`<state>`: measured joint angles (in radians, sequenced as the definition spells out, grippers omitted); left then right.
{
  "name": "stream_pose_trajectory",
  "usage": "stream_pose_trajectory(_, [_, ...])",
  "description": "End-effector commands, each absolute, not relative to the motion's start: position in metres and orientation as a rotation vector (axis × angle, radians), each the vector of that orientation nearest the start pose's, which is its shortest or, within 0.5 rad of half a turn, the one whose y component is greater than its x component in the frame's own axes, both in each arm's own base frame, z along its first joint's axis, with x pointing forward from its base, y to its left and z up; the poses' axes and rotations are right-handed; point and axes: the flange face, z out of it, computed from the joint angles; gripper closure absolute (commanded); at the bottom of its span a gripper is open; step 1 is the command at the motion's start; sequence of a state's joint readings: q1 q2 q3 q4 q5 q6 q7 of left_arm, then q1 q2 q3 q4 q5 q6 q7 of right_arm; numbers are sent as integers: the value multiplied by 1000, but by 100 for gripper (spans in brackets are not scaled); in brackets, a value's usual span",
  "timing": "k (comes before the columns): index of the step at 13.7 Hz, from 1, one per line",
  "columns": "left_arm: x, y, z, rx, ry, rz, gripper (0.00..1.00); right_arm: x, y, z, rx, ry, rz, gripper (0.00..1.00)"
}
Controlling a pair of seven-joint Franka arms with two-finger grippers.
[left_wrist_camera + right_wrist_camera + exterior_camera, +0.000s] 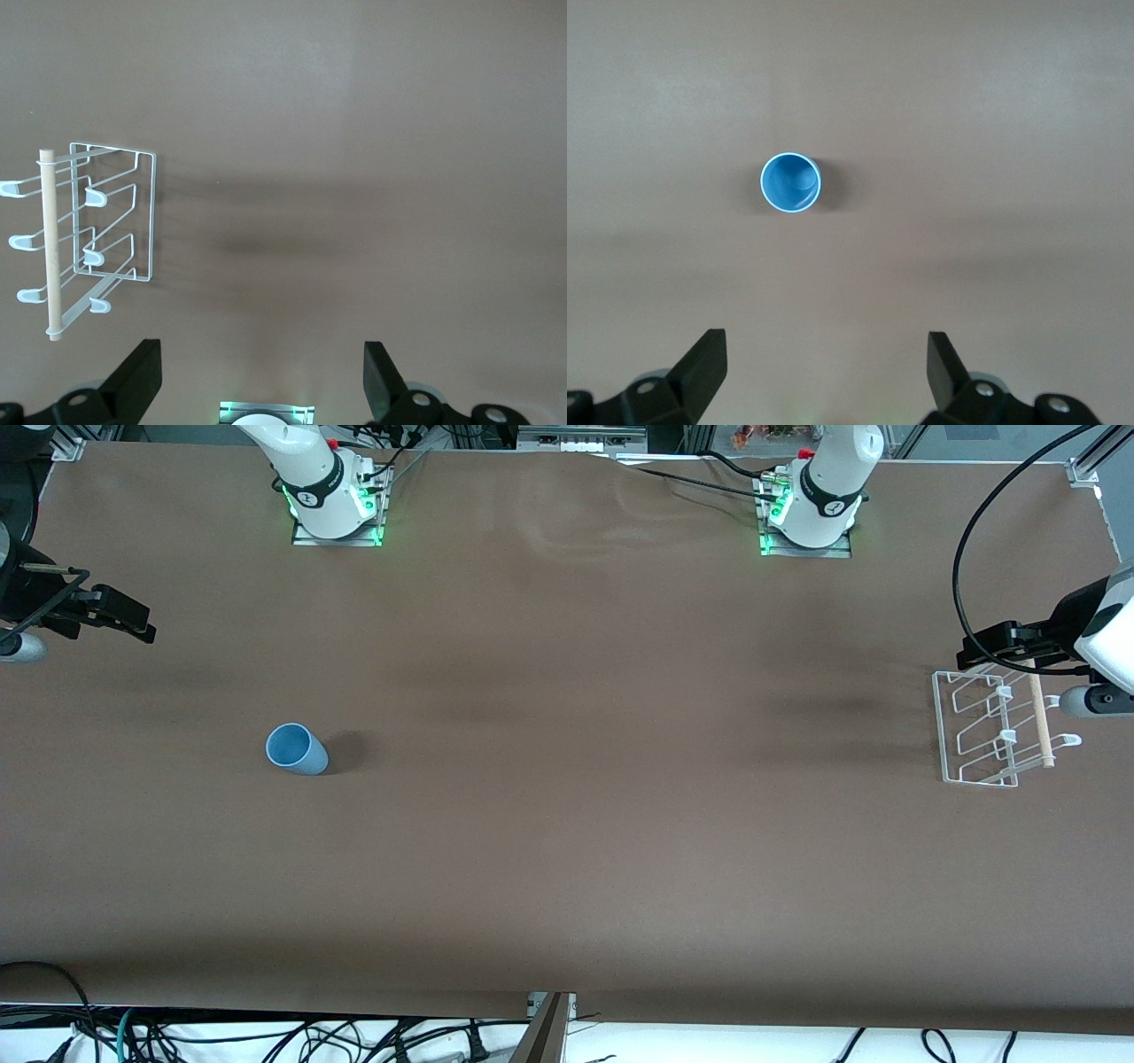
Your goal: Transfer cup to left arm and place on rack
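Light blue cup (pixel 296 748) sits upright on the brown table (pixel 567 850), toward the right arm's end. White wire rack (pixel 983 728) is at the left arm's edge. Right gripper (pixel 120 615) and left gripper (pixel 992 646) hover spread wide, empty, arms partly cut off.

One light blue cup (pixel 297 748) stands on the brown table (pixel 567 850), and there is one white wire rack (pixel 979 726) with a single wooden dowel (pixel 1039 717). Two robot arms are present, each with one gripper: the left gripper (pixel 988 646) and the right gripper (pixel 124 615).
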<state>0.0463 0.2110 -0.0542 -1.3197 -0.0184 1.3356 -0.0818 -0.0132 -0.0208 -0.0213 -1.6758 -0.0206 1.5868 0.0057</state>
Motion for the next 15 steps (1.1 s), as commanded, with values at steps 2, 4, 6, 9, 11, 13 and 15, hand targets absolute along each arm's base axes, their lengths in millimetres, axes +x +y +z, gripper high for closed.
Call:
stream_pose_trajectory(2, [594,-2,602,-3157,-127,299,0,544,-20,590,-3145,74,92,0])
stream_pose_trajectory(4, [594,-2,602,-3159,-125,299,0,545,-21,590,-3146,52,87,0])
stream_pose_trajectory(6, [594,-2,602,-3159,-125,299,0,545,-21,589,-3145,52,94,0])
stream_pose_trajectory(9, [594,-3,602,-3161,-124,299,0,544,-21,589,-3145,52,97,0])
stream_pose_trajectory(11, [594,-3,602,-3161,-124,299,0,544,-21,589,-3145,52,99,0])
stream_pose_trajectory(13, [594,-3,602,-3162,-124,299,0,544,-21,589,-3145,50,99,0])
stream_pose_trajectory(15, [594,-2,602,-3162,-126,299,0,544,-21,589,-3145,48,102,0])
